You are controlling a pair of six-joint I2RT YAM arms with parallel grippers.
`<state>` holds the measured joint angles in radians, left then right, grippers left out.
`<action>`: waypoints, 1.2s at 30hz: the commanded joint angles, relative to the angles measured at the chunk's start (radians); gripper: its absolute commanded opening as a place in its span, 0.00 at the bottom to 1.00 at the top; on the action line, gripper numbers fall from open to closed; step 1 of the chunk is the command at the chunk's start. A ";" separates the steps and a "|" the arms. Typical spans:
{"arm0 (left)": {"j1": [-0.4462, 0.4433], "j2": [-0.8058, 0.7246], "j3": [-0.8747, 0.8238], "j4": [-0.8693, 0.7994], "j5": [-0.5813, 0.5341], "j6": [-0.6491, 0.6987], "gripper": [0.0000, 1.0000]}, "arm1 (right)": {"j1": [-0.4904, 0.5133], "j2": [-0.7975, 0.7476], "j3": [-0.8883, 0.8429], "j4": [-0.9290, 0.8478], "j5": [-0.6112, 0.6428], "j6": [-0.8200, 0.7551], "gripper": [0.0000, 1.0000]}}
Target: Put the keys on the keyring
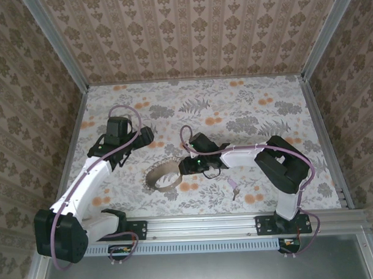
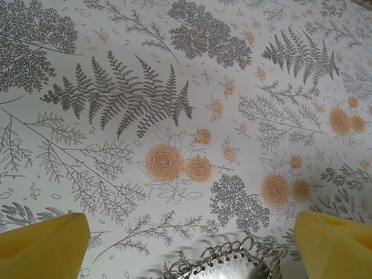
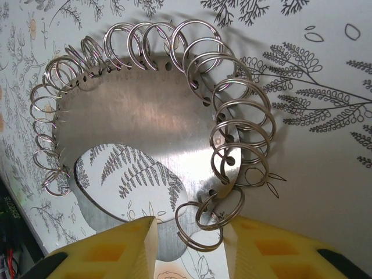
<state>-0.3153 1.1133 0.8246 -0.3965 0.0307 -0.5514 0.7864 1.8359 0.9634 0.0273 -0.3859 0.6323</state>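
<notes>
The left claw (image 1: 143, 137) hangs over the table (image 1: 259, 112) with its jaws wide open, holding nothing. Just right of it lies the keyring (image 1: 164, 177), a metal band fringed with split rings. The right claw (image 3: 189, 232) straddles one split ring (image 3: 200, 228), jaws narrowly apart with a gap beside it. The key (image 1: 235, 188) lies farther right, near the front edge.

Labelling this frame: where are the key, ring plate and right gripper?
key (image 1: 233, 188), top view, on its middle.
ring plate (image 3: 139, 119), right wrist view, on its bare metal face.
right gripper (image 3: 190, 232), right wrist view, midway between fingertips.
</notes>
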 commanded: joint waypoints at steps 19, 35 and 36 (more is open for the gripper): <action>-0.010 0.013 -0.003 0.028 0.018 -0.029 0.93 | 0.015 0.037 0.035 -0.066 0.045 -0.061 0.32; -0.011 0.020 0.000 0.020 -0.001 -0.057 0.93 | 0.016 0.049 0.050 -0.075 0.040 -0.076 0.05; -0.011 0.023 0.004 0.013 -0.014 -0.072 0.93 | 0.016 0.046 0.050 -0.079 0.041 -0.078 0.00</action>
<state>-0.3202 1.1286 0.8246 -0.3885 0.0372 -0.5827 0.7967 1.8755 0.9955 -0.0147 -0.3550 0.5716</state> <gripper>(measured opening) 0.928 0.050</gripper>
